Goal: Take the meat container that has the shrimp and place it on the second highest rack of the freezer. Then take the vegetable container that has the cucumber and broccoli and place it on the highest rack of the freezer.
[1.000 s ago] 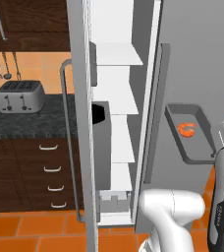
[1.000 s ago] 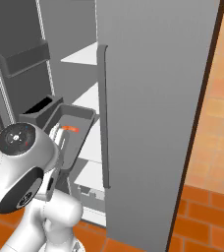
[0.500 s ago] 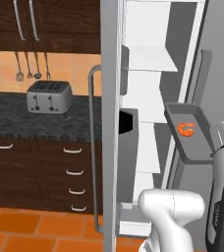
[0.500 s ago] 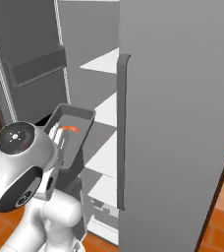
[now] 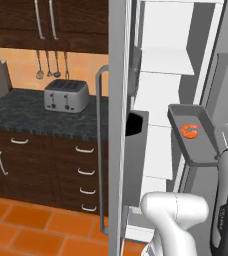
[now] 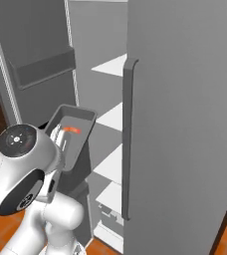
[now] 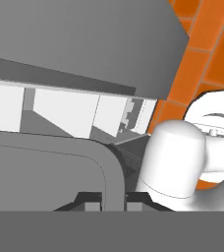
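The meat container (image 5: 193, 133) is dark grey, and the shrimp (image 5: 189, 130) lying in it is orange-red. The freezer (image 6: 185, 99) is grey metal outside with a grey bar handle (image 6: 127, 139) and white shelves (image 5: 163, 61) inside. Beside it stand dark brown wooden cabinets (image 5: 41, 160) with pale handles, a speckled black countertop (image 5: 36, 117) carrying a silver toaster (image 5: 66, 95), and an orange tiled floor (image 5: 31, 225).

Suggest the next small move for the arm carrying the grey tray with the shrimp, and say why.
Probably ease the meat container forward toward the white shelves inside the open freezer. The gripper is shut on the tray's near edge, the shrimp lies inside it, and the tray hangs in front of the shelves, not yet on any rack.
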